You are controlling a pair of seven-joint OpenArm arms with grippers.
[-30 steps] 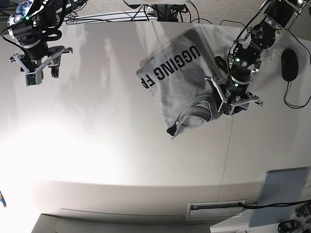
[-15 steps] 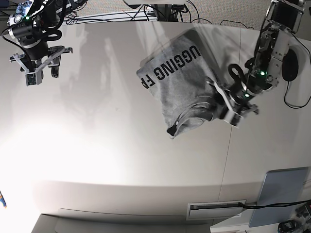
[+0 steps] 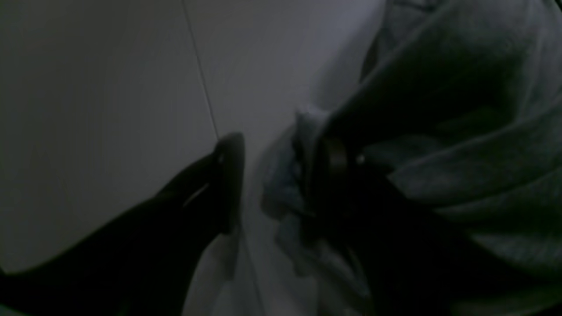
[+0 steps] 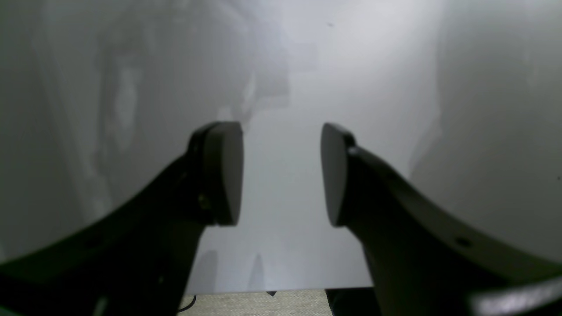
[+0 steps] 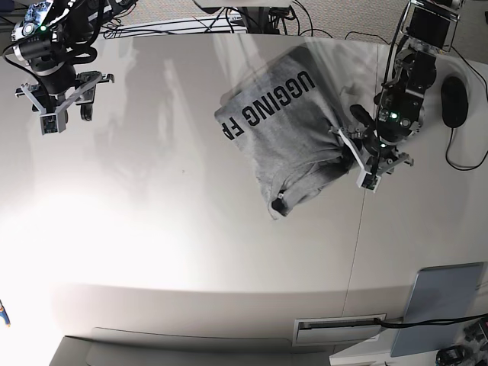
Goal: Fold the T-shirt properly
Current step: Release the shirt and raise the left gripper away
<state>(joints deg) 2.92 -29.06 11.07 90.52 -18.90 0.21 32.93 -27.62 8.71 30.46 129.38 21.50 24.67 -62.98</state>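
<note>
The grey T-shirt [image 5: 286, 130] lies crumpled at the back right of the white table [image 5: 191, 229], black lettering up. My left gripper [image 5: 353, 156] is low at the shirt's right edge. In the left wrist view the left gripper [image 3: 281, 175] has its jaws apart, with a bunched fold of the T-shirt [image 3: 461, 131] between them. One of its fingers [image 3: 228, 175] is over bare table and the other is partly covered by cloth. My right gripper [image 5: 57, 110] hangs open and empty over the table's far left; in its own view the right gripper [image 4: 281, 173] shows only bare table.
A black mouse [image 5: 455, 99] lies right of the left arm. A grey pad [image 5: 446, 305] sits at the front right corner. Cables [image 5: 191, 23] run along the table's back edge. A table seam [image 5: 358, 229] runs forward below the left gripper.
My left gripper has tilted and come down to the shirt's right edge, and the shirt's lower fold has shifted slightly. The right arm has not moved.
</note>
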